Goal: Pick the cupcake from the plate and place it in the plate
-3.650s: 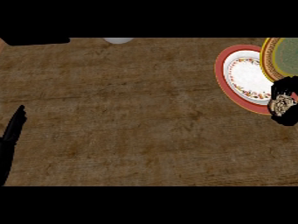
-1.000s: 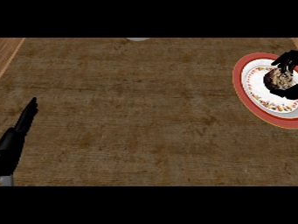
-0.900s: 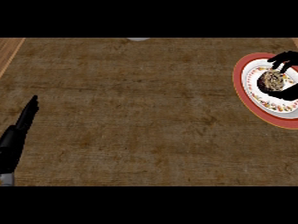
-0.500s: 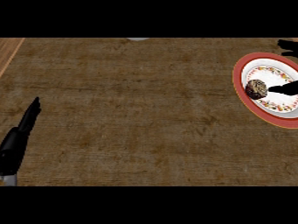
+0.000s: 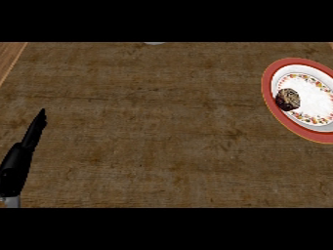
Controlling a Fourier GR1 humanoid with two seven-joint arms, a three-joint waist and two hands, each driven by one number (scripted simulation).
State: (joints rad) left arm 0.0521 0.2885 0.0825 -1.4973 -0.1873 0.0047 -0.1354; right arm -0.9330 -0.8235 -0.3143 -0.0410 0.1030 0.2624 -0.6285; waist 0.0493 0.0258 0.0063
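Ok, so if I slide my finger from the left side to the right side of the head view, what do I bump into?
The robot's left hand, resting with straight fingers → bare counter → the red-rimmed plate with the cupcake sitting on its left part.
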